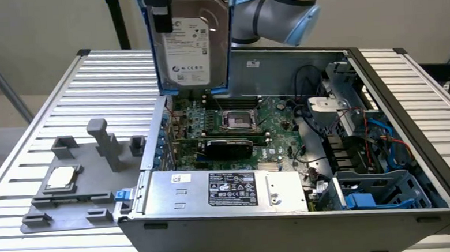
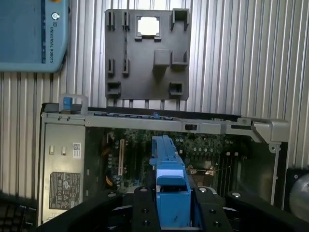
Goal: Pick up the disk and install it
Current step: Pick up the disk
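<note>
Currently the disk (image 1: 193, 38) hangs on end, long axis vertical (white label toward the exterior camera), clamped by its blue rails between the gripper (image 2: 171, 210) fingers above the motherboard (image 1: 279, 117). The blue drive cage (image 1: 401, 183) sits well apart, toward the exterior view's right.

Silver-grey disk (image 1: 191, 24), white label (image 1: 194, 55), blue rails (image 2: 166, 154); dark grey jig (image 1: 75, 206).

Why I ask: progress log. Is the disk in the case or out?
Out: the disk hangs upright above the open case, clamped in the jaws.
</note>
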Motion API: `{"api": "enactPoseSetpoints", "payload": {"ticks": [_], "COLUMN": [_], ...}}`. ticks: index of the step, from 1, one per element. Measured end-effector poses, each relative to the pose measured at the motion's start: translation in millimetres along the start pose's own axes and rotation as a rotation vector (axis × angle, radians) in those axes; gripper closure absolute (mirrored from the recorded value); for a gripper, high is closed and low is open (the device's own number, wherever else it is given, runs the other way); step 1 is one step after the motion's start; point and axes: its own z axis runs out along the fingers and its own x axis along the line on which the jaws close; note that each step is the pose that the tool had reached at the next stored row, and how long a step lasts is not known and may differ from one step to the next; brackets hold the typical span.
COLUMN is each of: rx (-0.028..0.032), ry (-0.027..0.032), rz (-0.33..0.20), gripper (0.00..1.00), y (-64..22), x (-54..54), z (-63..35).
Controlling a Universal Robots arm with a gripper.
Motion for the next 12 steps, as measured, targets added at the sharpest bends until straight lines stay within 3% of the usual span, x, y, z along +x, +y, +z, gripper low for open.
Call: {"api": "enactPoseSetpoints", "payload": {"ticks": [12], "rx": [0.0001], "ry": [-0.0001], "rz": [0.0], "gripper": [0.67], "y": [-54.0], "x": [22.7], "z": [-1.6]}}
